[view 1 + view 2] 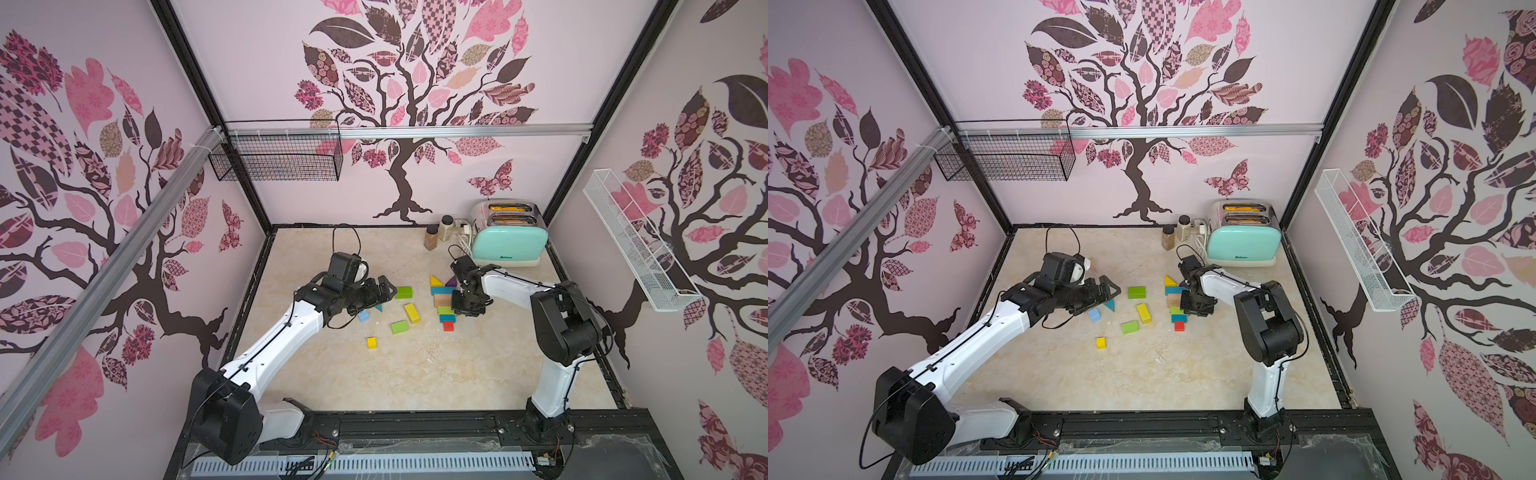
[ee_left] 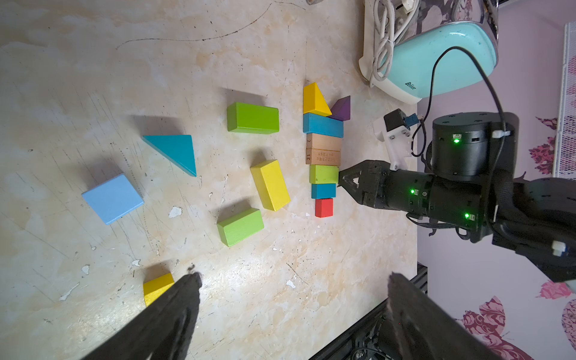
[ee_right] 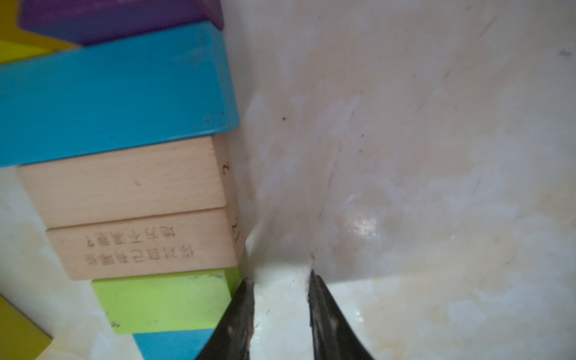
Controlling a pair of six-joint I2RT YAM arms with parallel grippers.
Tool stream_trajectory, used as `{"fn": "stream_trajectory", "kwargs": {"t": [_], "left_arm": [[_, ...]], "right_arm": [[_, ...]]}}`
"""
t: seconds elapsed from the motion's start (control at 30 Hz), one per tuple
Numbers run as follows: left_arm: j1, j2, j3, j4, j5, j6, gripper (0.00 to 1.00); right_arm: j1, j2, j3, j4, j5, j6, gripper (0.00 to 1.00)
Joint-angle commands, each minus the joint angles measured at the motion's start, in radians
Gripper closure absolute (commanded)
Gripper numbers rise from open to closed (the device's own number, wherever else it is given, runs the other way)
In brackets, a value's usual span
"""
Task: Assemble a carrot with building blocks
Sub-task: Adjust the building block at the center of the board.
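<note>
The building blocks are lying on the pale surface in two groups. One group is forming a flat, narrowing column: a yellow wedge and a purple wedge at the wide end, then a blue bar, two tan bars, a green block, a teal block and a red cube at the tip, each touching the next. The rest are sitting loose beside it, among them two green bars, a yellow bar, a teal triangle, a light blue block and a yellow cube. The right end effector is sitting low at the column's side with its jaws slightly apart and only bare surface between them, and one finger is touching the end of the green block. It seems to be squaring that block into line, so the carrot body looks nearly built. The left end effector is hovering over the loose pieces with its jaws spread wide and gripping nothing. The next move probably calls for lifting the right arm clear without dragging the column, then choosing a loose piece.
</note>
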Motion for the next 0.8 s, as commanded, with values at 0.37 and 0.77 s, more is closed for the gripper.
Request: {"fn": "stream_trajectory", "kwargs": {"t": [0.37,0.77], "left_arm": [[0.004,0.011,-0.001,0.024,0.007,0.005,0.02],[0.004,0.008,0.002,0.019,0.007,0.008,0.02]], "right_arm": [[0.006,0.018,-0.004,0.020,-0.007,0.010,0.67],[0.006,-0.025,0.012,-0.018,0.074,0.026,0.66]]}}
